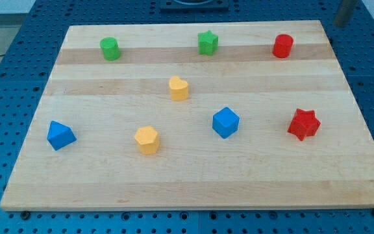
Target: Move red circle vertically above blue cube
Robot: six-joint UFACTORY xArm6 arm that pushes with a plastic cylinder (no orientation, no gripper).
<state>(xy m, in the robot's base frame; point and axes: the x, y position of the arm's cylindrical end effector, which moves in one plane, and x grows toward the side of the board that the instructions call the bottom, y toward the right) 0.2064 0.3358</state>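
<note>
The red circle [282,46] stands near the top right of the wooden board [193,188]. The blue cube [225,122] sits lower down, right of the board's middle, below and to the left of the red circle. A dark rod enters at the view's top right corner. My tip [338,25] is beyond the board's top right corner, well to the right of the red circle and touching no block.
Near the top edge stand a green circle [110,49] and a green star [208,43]. A yellow heart [178,88] is mid-board, a red star [303,124] at right, a yellow hexagon [147,140] lower middle, and a blue triangle [60,135] at left.
</note>
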